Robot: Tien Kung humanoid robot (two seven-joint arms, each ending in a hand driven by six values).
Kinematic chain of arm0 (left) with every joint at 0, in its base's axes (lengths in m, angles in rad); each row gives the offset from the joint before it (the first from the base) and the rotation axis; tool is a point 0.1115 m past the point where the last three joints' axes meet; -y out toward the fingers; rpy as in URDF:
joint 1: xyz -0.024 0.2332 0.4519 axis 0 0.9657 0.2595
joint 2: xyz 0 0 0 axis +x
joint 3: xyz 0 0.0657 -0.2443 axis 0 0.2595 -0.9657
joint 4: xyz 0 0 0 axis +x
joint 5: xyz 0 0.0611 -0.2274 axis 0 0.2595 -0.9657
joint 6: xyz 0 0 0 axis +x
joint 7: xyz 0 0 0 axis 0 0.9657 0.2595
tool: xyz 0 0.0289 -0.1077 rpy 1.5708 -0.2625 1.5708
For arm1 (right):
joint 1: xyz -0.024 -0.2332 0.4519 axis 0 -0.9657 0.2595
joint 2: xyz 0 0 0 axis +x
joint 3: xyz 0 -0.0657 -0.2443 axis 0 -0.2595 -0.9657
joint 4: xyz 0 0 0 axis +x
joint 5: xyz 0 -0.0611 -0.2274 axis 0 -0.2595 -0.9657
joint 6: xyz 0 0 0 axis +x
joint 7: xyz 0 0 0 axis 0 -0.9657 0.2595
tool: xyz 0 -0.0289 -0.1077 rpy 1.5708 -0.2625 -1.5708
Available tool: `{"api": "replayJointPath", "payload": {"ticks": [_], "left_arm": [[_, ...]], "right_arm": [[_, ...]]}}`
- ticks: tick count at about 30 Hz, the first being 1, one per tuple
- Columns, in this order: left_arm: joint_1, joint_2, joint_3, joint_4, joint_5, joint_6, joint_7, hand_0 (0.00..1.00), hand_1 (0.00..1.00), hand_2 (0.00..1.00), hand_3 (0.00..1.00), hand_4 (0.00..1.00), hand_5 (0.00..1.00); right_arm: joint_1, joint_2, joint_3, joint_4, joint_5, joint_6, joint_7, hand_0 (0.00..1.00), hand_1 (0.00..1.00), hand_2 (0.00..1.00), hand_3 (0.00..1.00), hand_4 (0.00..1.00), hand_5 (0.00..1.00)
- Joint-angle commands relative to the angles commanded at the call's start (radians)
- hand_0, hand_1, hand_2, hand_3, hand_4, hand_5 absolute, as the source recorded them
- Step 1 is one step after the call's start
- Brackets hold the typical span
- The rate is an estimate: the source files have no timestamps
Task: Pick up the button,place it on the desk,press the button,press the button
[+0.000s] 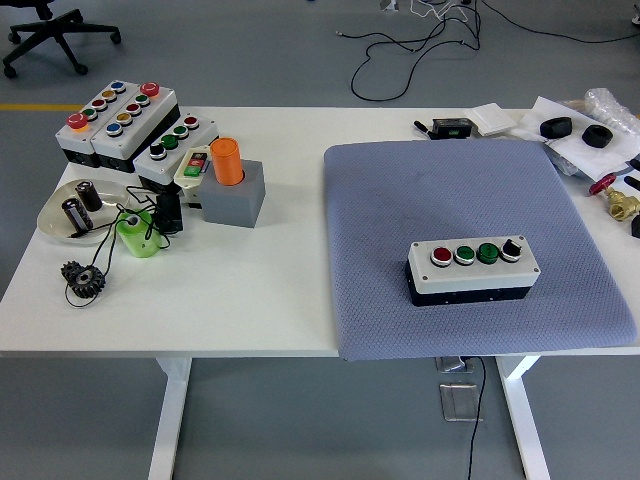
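Note:
A white and black button box (pixel 472 270) lies on the blue-grey mat (pixel 450 190) at the right of the white table (pixel 260 290). On its top sit a red button (pixel 442 255), two green buttons (pixel 476 253) and a black knob (pixel 511 248). Only the fingertips of my right hand are in view, at the right edge.
At the back left stand several other button boxes (pixel 120 125), a grey block with an orange cylinder (pixel 228 165), a clear dish with black parts (pixel 75 212), a green part (pixel 137 235) and a black gear (pixel 83 278). Black parts, papers and a brass valve (pixel 618 200) lie at the back right.

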Motion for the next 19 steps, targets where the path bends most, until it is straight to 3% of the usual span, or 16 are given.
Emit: {"api": "replayJointPath", "payload": {"ticks": [19], "left_arm": [[-0.005,-0.001,-0.001,0.001,0.001,0.000,0.001,0.610,0.555,0.516,0.473,0.273,0.985]], "right_arm": [[0.001,0.002,0.021,0.001,0.006,-0.015,0.001,0.806,0.780,0.828,0.810,0.652,0.529]]}}
